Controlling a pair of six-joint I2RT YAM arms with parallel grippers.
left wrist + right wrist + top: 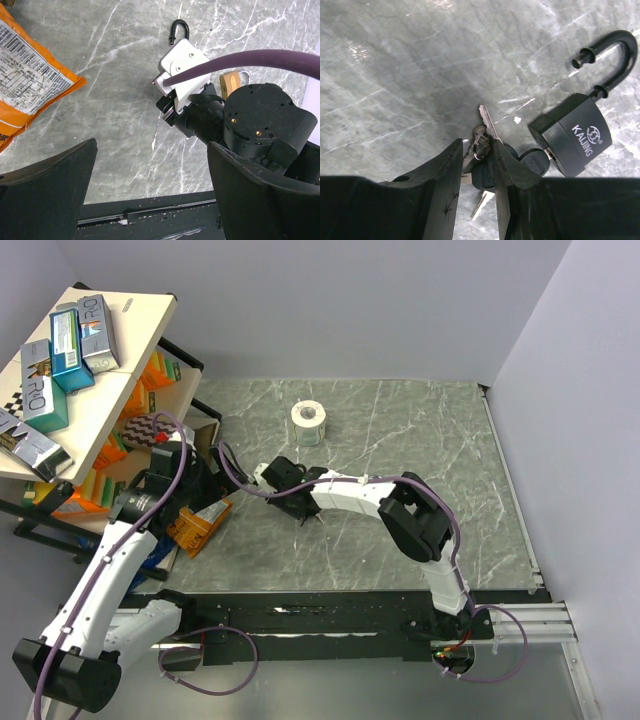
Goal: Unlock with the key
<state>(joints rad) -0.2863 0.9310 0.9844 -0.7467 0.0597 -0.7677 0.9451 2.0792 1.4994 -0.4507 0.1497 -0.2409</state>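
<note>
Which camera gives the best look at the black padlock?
The right wrist view: the black padlock fills it, brand name readable, shackle swung open. The left wrist view catches only that shackle; in the top view I cannot make it out.

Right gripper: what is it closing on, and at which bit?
The right gripper is closing on the key bunch at a black plastic head beside the ring. The left gripper is open and holds nothing.
</note>
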